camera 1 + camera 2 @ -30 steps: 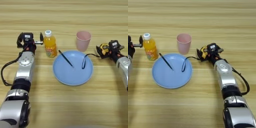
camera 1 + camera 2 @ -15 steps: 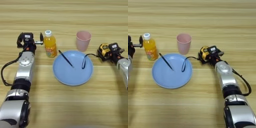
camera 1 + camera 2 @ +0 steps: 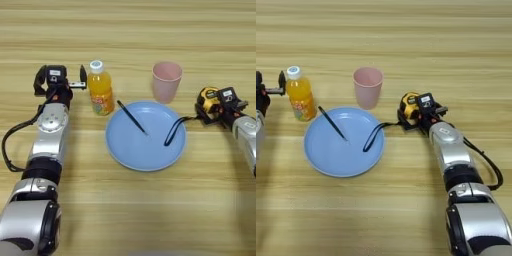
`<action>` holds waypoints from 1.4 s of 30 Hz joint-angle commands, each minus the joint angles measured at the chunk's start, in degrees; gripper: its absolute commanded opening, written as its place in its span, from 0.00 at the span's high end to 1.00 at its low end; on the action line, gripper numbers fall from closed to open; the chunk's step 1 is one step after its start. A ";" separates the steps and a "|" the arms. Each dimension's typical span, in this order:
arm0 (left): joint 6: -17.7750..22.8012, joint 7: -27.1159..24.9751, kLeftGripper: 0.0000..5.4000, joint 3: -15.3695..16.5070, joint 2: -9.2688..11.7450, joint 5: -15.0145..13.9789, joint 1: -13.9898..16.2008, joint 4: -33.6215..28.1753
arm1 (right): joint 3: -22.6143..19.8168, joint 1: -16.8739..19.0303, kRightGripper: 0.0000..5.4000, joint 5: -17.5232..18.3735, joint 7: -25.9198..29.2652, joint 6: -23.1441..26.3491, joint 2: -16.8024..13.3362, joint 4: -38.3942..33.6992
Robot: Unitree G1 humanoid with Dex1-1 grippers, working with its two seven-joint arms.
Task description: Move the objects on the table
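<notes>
Right pincer sits closed around the yellow-and-black tape measure just off the blue plate's right rim, its black cord loop trailing onto the plate, where the thin black stick already lies. Left pincer rests on the surface just beside the orange-drink bottle; its fingers are spread. By my reckoning the job is only partly done, with the bottle and the pink cup standing beyond the plate

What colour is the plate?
Light blue plate; clearest in the left eye view.
</notes>
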 commanded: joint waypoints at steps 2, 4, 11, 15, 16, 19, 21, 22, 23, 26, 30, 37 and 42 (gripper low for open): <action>-0.05 0.08 0.00 -0.41 -0.29 0.95 -1.14 0.43 | -0.39 -0.96 0.12 0.38 -0.41 1.63 -0.29 1.40; -0.06 0.09 0.00 -0.42 -0.31 0.96 -1.20 0.49 | -0.51 -1.30 0.13 0.46 -0.50 1.61 -0.31 1.80; 0.09 0.44 0.00 -0.63 -0.66 1.14 -1.24 0.26 | -1.55 0.29 0.13 0.55 -1.49 2.98 -1.79 -1.78; 0.13 0.60 0.00 -0.72 -0.83 1.24 -1.19 0.11 | -3.32 -2.39 0.13 0.73 -3.93 2.67 -3.48 2.80; 0.14 0.62 0.00 -0.74 -0.83 1.24 -1.19 0.08 | -3.21 -2.77 0.13 0.22 -4.91 2.03 -3.68 3.23; 0.13 0.69 0.00 -0.82 -0.85 1.24 -1.15 0.04 | -3.54 -5.01 0.13 0.09 -6.24 0.88 -4.04 5.05; 0.12 0.71 0.00 -0.87 -0.84 1.22 -1.14 0.02 | -4.01 -6.70 0.13 0.64 -6.45 0.30 -4.16 5.10; 0.12 0.71 0.00 -0.89 -0.84 1.21 -1.14 0.01 | -4.27 -7.63 0.13 0.82 -6.67 -0.05 -4.36 4.86; 0.12 0.71 0.00 -0.90 -0.83 1.20 -1.13 0.00 | -4.66 -8.41 0.13 1.14 -6.77 -0.26 -4.51 4.63; 0.12 0.73 0.00 -0.93 -0.83 1.18 -1.13 0.00 | -6.01 -10.55 0.13 2.55 -6.14 -0.22 -4.93 2.86; 0.10 0.75 0.00 -0.98 -0.81 1.16 -1.15 0.04 | -6.63 -12.14 0.13 3.67 -5.45 0.87 -5.43 -1.74; 0.12 0.79 0.00 -0.99 -0.81 1.11 -1.09 -0.08 | -5.56 -11.47 0.13 4.78 -3.40 2.52 -3.58 -7.12; 0.04 0.70 0.00 -0.94 -0.72 1.05 -0.89 -0.17 | -2.66 -8.46 0.13 3.46 -2.45 2.47 -0.14 -4.99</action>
